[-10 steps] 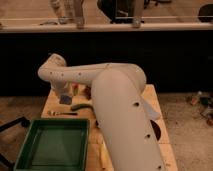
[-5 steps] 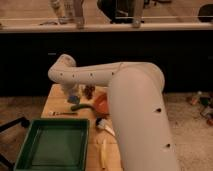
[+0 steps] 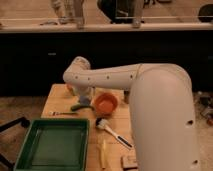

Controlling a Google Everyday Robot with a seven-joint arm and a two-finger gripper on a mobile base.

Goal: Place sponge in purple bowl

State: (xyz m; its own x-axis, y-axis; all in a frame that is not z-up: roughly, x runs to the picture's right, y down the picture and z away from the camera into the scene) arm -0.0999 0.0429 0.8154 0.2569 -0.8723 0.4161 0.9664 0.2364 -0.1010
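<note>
My white arm reaches from the right across the wooden table and bends down at its far left part. The gripper hangs at the end of the arm, well above the tabletop and left of the orange bowl, and it is shut. A small blue-grey pad, the sponge, shows right under the gripper; I cannot tell whether they touch. A green item lies beside the sponge. The purple bowl is out of view, possibly behind the arm.
A green tray fills the table's near left. A fork lies above it. A brush, a yellow stick-like item and a brownish block lie at the near right. A dark counter stands behind.
The arm has swung to the right and extended, uncovering the orange bowl and the near right of the table. The gripper has moved beside the orange bowl.
</note>
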